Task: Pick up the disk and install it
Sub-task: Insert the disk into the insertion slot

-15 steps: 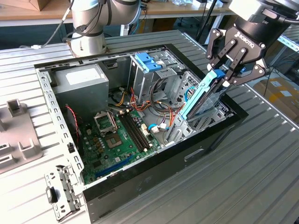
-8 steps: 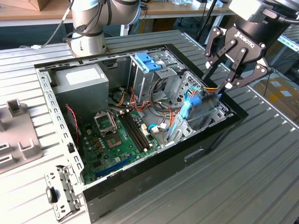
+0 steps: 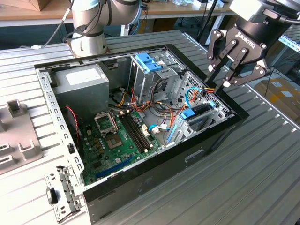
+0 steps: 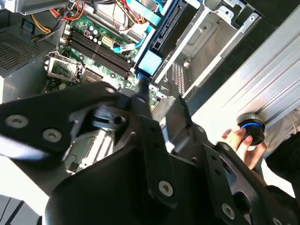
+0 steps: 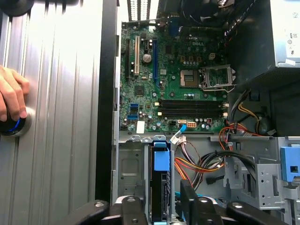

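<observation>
Gripper (image 3: pixel 219 80) hung upper right of the exterior view, fingers apart and empty, just above the disk (image 3: pixel 197 112) seated edgewise in its bay (image 3: pixel 199 91); I feared nearby cables (image 3: pixel 207 87) snagging a finger.

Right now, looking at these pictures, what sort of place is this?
Probably a robotics lab or workshop: a robot arm is mounted on a ribbed metal table, an opened computer case lies on it, and a wooden workbench stands behind.
</observation>
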`<control>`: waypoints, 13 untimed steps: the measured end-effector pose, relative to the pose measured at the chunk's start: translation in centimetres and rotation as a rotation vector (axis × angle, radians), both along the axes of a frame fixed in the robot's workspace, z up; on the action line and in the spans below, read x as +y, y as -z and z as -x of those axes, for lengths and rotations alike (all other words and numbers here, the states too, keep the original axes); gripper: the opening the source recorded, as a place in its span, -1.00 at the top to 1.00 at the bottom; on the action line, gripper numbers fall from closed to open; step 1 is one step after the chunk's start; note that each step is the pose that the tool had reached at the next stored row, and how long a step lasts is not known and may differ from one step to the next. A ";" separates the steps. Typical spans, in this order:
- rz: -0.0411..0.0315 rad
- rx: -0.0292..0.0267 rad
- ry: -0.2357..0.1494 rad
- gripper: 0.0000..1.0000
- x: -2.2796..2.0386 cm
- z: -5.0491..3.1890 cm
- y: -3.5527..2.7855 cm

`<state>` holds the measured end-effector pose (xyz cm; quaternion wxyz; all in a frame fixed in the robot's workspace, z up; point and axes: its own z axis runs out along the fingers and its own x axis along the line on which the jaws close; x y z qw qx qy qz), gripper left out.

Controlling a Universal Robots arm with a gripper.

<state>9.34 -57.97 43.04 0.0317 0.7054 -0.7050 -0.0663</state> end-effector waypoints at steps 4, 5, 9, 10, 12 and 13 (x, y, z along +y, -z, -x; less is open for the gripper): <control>0.0000 0.0000 0.000 0.64 0.00 0.00 0.03; 0.0000 0.0000 0.000 0.76 0.00 0.00 0.03; 0.0000 0.0000 0.000 0.79 -0.04 0.00 0.07; -0.0001 0.0000 0.000 0.79 -0.08 0.00 0.09; 0.0000 0.0000 0.000 0.79 -0.18 -0.01 0.12; -0.0001 0.0000 0.000 0.79 -0.23 -0.03 0.14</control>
